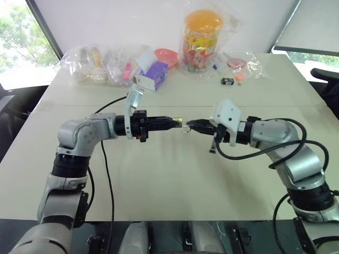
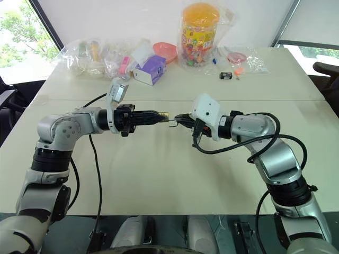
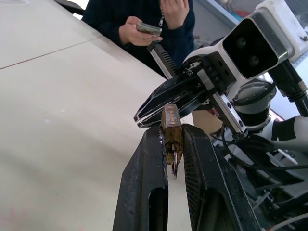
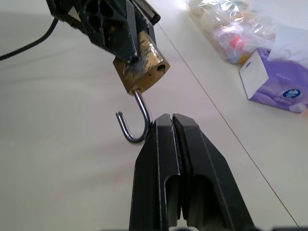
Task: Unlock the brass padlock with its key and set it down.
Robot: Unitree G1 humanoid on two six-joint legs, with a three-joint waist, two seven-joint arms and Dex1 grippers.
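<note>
From the head cameras, both arms are meeting above the middle of the table (image 1: 175,185), well in front of the bagged clutter along its far edge. The left gripper (image 1: 177,122) is reaching in level and clenching the brass padlock (image 1: 179,122), a tiny yellow speck at its fingertips. The right gripper (image 1: 192,125) is pointing straight at the padlock, its tips just beside it. Behind the padlock, far back, an orange-lidded jar (image 1: 202,39) in a plastic bag is standing, a purple box (image 1: 153,75) is lying to the jar's left, and a small black object (image 1: 228,81) is sitting to the jar's right.

Over to the left wrist camera: the left fingers (image 3: 147,183) are squeezing the padlock's brass body between them, and a small silvery piece is hanging from the padlock's near end. The right gripper is lying just past the padlock, its 2 fingers pressed together. Beyond the padlock, a person (image 3: 163,29) in dark sleeves is holding a phone.

Now the right wrist camera: the right gripper's 2 fingers (image 4: 163,144) are closed tight on nothing, tips right against the curve of the silver shackle (image 4: 134,122). The shackle is standing swung out of the padlock body, 1 end free, hooking into open air above the table.
</note>
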